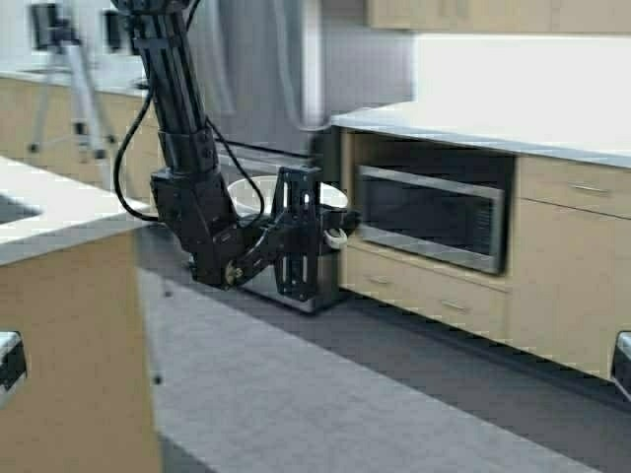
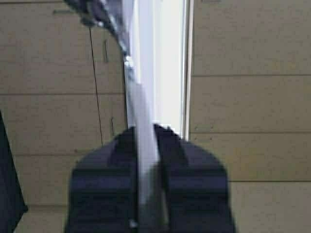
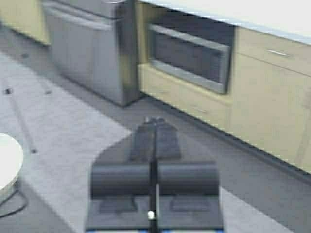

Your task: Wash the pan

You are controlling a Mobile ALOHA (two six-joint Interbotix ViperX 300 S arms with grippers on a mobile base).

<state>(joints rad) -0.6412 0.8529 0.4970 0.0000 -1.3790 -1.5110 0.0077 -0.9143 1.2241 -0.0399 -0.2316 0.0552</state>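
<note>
The white pan (image 1: 246, 192) hangs in the air in front of the steel fridge, partly hidden behind my left gripper (image 1: 333, 223). Its stubby cream handle (image 1: 337, 237) shows at the fingertips. In the left wrist view the gripper (image 2: 146, 132) is shut on a thin pale edge of the pan (image 2: 144, 114), seen edge-on between the dark fingers (image 2: 107, 179). My right gripper (image 3: 154, 122) is shut and empty, low over the grey floor. A white round shape (image 3: 7, 162) at that view's edge may be the pan.
A steel fridge (image 1: 266, 69) stands behind the pan. A built-in microwave (image 1: 429, 217) sits in wood cabinets with a white counter (image 1: 493, 128) on the right. A counter with a sink corner (image 1: 39, 212) is on the left. A tripod (image 1: 69, 89) stands far left. Grey floor (image 1: 345, 394) lies ahead.
</note>
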